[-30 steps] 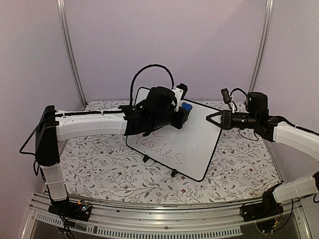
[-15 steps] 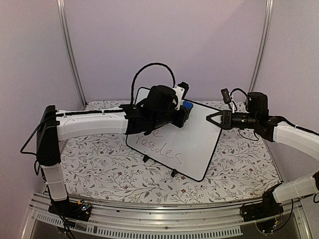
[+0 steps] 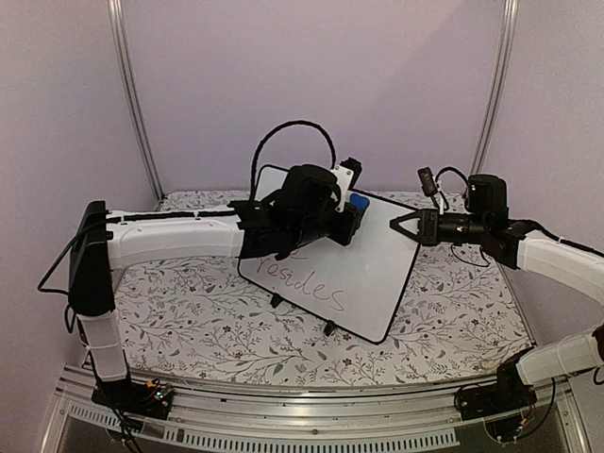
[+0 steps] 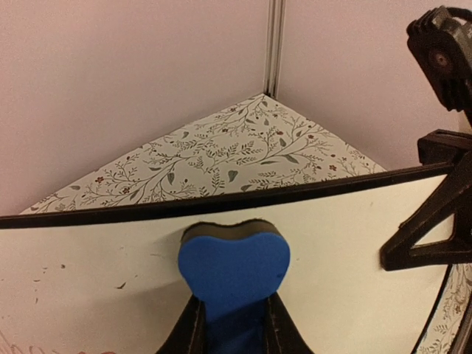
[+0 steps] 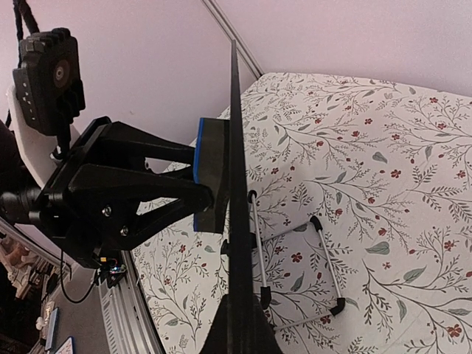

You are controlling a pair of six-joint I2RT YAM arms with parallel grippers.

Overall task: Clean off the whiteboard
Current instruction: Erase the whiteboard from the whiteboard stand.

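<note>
1. The left jaws are clamped on a blue eraser; the dark fingers grip its lower part.
2. The eraser is pressed flat on the face of the whiteboard, just under the upper rim and toward the upper right corner. Its dark layer touches the board.
3. The right jaws are together on the thin right rim of the board, near that same corner. In the right wrist view the board is seen edge-on, coming out from between them.
4. The whiteboard is white, with rounded corners and a thin black rim. It leans back on a wire stand with small black feet. Purple handwriting lies on its lower left part.
5. The board stands in the middle of the desk, its foot nearer the near edge.
6. The floral cover of the desk shows at the left, the right and the near side of the board.
</note>
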